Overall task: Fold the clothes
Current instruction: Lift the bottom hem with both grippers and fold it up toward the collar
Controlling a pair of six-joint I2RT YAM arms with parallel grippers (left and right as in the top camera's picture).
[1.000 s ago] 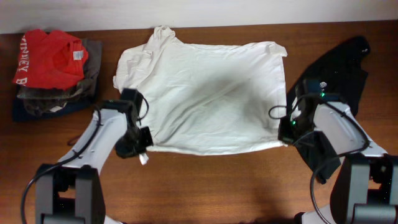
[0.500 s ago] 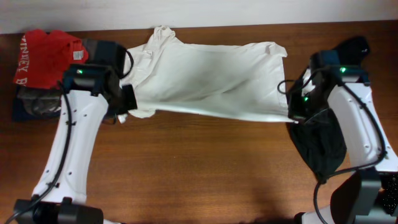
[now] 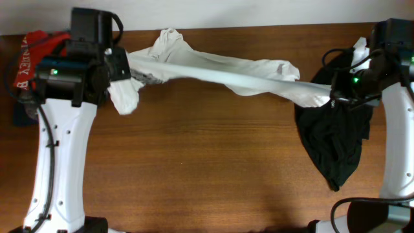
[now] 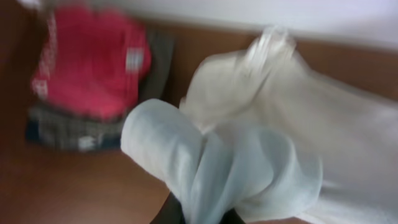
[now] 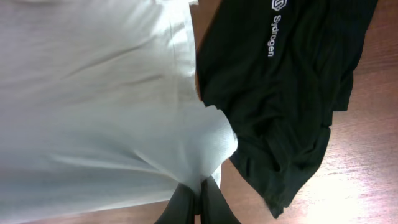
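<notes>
The white T-shirt (image 3: 220, 70) hangs partly lifted off the table, stretched in a narrow band between both arms, with its collar end (image 3: 169, 40) at the left. My left gripper (image 3: 120, 79) is shut on a bunched corner of it; in the left wrist view the white cloth (image 4: 211, 162) spills over the dark fingertips (image 4: 169, 214). My right gripper (image 3: 332, 97) is shut on the other corner, the fabric (image 5: 93, 93) pinched between its fingers (image 5: 186, 205). The black garment (image 3: 333, 142) lies crumpled under the right arm, its small white logo (image 5: 273, 28) showing.
A red garment (image 3: 32, 58) tops a pile of grey and navy folded clothes (image 4: 68, 130) at the far left, partly behind the left arm. Bare wooden table (image 3: 207, 162) stretches across the middle and front. A pale wall runs along the far edge.
Both arms have risen and swung toward the far edge, pulling the shirt's near side up off the table. The shirt went from lying flat to partly raised in a taut band.
</notes>
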